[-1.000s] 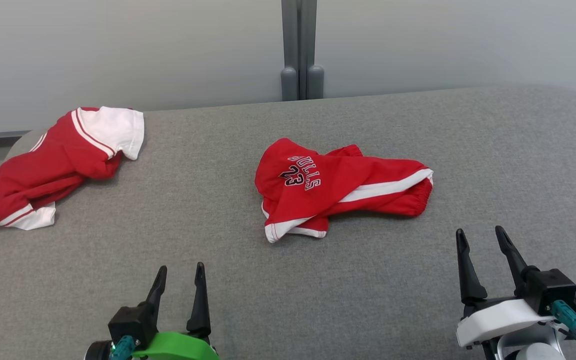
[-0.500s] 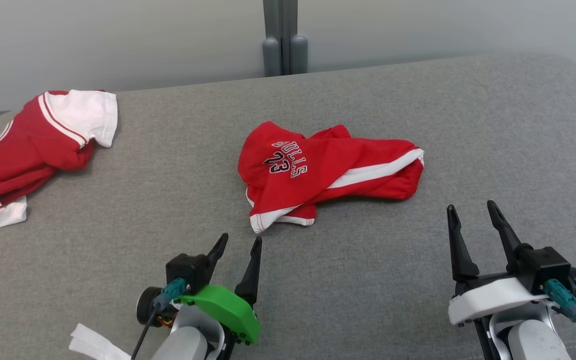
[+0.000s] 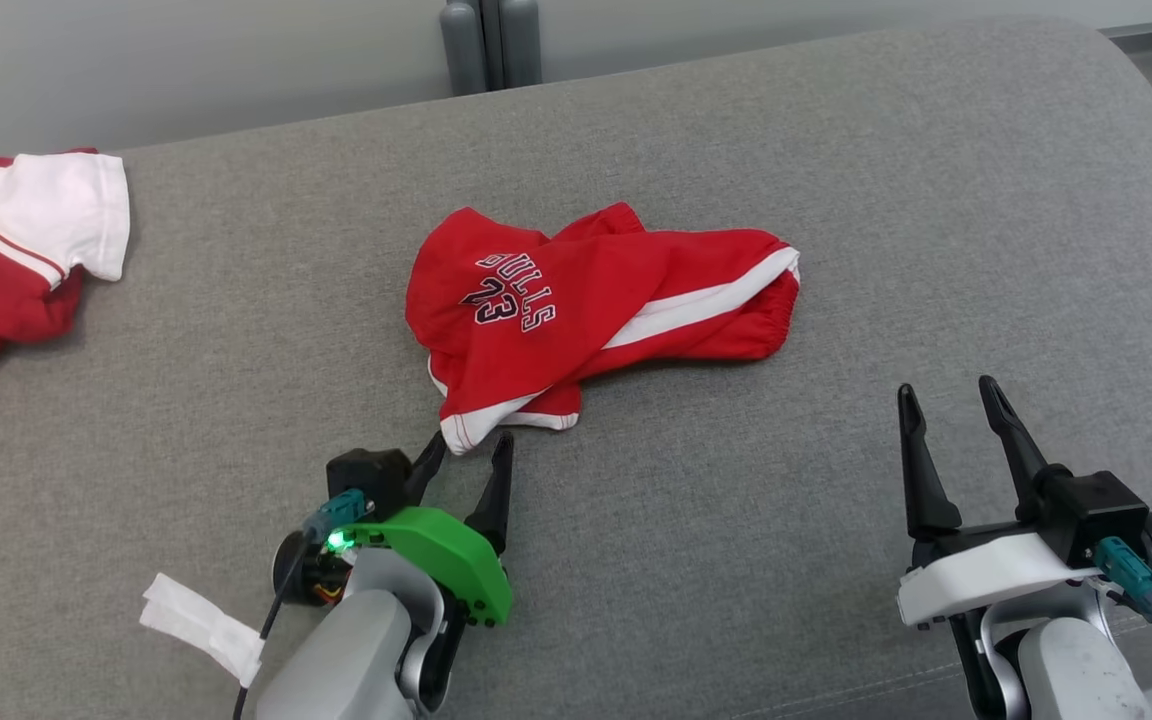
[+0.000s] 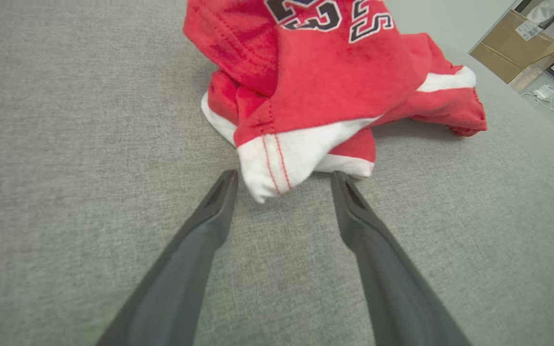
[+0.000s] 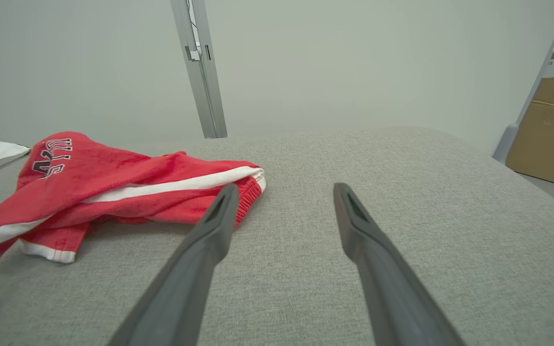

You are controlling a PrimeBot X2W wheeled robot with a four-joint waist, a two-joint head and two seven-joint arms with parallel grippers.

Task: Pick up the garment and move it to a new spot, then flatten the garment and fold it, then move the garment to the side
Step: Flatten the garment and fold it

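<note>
The red Bulls shorts (image 3: 586,300) lie crumpled in a heap on the grey cushioned surface (image 3: 886,150). The "BULLS 23" print faces up, and 1 white side stripe runs toward the gathered waistband end. From the side of the heap nearest the robot, a white hem corner (image 4: 272,168) pokes out and rests on the cushion.

The left gripper (image 3: 468,447) sits right at that corner. Its 2 dark fingers are spread wide, 1 on each side of the hem, with the tips low by the cushion. Nothing is pinched yet, and I cannot tell whether either tip touches the cloth. The right gripper (image 3: 946,390) is also spread wide and empty. It hangs on the robot's side of the shorts, off to the right of the waistband end and apart from it.

A second red and white garment (image 3: 16,250) lies well to the left of the shorts, untouched.

This looks like the 1st step, the pick-up, at the point of lining up the grasp. The next move probably calls for the left gripper to slide a little further toward the shorts so the hem sits deeper between its fingers. It would then close firmly before lifting. The hem is folded over a 2nd layer there, so a shallow bite may catch only the edge and slip.
</note>
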